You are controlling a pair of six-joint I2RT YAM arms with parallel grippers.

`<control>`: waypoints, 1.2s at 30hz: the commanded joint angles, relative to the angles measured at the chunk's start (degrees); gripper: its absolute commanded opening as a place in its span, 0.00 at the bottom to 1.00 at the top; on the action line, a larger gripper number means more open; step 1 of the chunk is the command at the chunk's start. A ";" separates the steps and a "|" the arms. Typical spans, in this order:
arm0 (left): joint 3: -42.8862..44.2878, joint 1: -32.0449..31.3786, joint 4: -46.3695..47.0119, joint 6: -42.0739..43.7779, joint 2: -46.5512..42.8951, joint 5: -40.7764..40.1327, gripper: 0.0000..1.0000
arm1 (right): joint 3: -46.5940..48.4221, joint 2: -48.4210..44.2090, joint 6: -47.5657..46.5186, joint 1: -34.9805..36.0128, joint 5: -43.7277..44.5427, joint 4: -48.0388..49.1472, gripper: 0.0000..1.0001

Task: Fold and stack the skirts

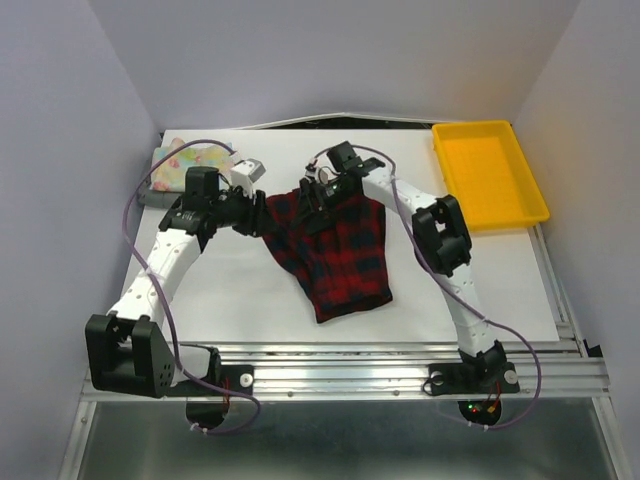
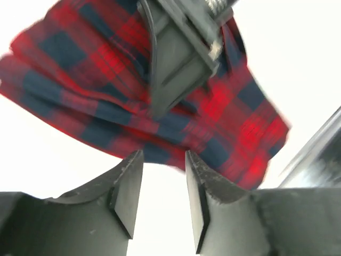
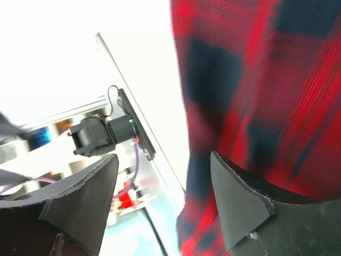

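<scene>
Red-and-dark plaid skirt (image 1: pixel 335 255) at middle of table (image 1: pixel 230 290), flat but rumpled, layers bunched, broad at far end, tapering toward near edge. At its left edge, left gripper (image 2: pixel 162 160) partly open, empty. Over far edge, right gripper (image 3: pixel 162 160) wide open, nothing held.

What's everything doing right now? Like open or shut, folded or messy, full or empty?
plaid skirt: lying flat in the middle, a bit rumpled, in neither gripper
floral skirt: folded, at the far left corner
yellow tray: empty
left gripper: open, holding nothing
right gripper: open, holding nothing
</scene>
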 commanded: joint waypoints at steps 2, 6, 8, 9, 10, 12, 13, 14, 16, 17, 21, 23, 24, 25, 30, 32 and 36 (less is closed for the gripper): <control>1.48 -4.33 -12.01 42.54 -2.32 3.36 0.57 | -2.64 -17.40 -12.54 -3.29 13.01 -9.03 0.73; -0.89 -13.10 -2.72 52.99 -1.01 -7.69 0.56 | -15.26 -28.11 -22.47 -5.14 31.96 -13.61 0.63; -0.72 -15.31 0.71 54.75 1.53 -9.12 0.56 | -20.29 -30.50 -27.23 -5.14 35.97 -14.58 0.59; -0.63 -16.54 2.73 54.93 2.59 -10.52 0.56 | -22.58 -31.29 -27.76 -5.14 37.11 -15.28 0.58; -0.11 -18.64 5.97 53.28 4.95 -13.75 0.56 | -26.69 -31.91 -30.81 -5.14 37.39 -15.64 0.56; 1.47 -20.33 6.10 52.56 8.38 -16.15 0.56 | -30.50 -32.44 -32.76 -5.14 36.95 -14.68 0.54; 2.96 -21.12 5.92 51.86 11.71 -17.81 0.53 | -32.95 -32.01 -33.73 -5.14 37.21 -14.06 0.52; 3.41 -21.21 6.01 51.86 13.22 -18.35 0.52 | -33.76 -31.31 -34.09 -5.14 38.87 -12.58 0.51; 2.80 -21.48 6.27 52.20 16.46 -19.49 0.51 | -33.94 -29.03 -36.63 -5.14 40.02 -11.86 0.50; 2.45 -22.17 6.44 53.08 17.27 -19.93 0.48 | -32.55 -26.41 -37.51 -5.14 40.29 -11.43 0.49; -0.62 -24.28 3.12 55.81 19.73 -22.21 0.37 | -24.92 -17.80 -39.19 -5.14 43.44 -11.07 0.47; -1.24 -24.82 0.57 55.72 20.35 -21.96 0.29 | -21.39 -14.88 -40.16 -5.66 44.24 -11.07 0.47; -1.68 -24.90 0.21 55.72 20.18 -21.35 0.28 | -19.63 -13.47 -40.25 -5.67 44.42 -11.16 0.47; -2.47 -24.91 0.55 55.37 19.92 -20.91 0.26 | -16.05 -11.37 -41.20 -6.19 44.68 -11.33 0.46; -0.72 -24.82 2.14 47.92 18.34 -17.93 0.33 | -6.98 -7.75 -43.06 -7.33 46.18 -11.59 0.47; -0.37 -24.82 3.45 47.02 12.99 -16.43 0.47 | -2.16 -7.31 -43.15 -7.34 42.68 -13.69 0.48; 0.07 -25.43 1.27 51.76 3.05 -9.05 0.58 | -2.99 -12.21 -40.25 -7.34 36.08 -18.37 0.56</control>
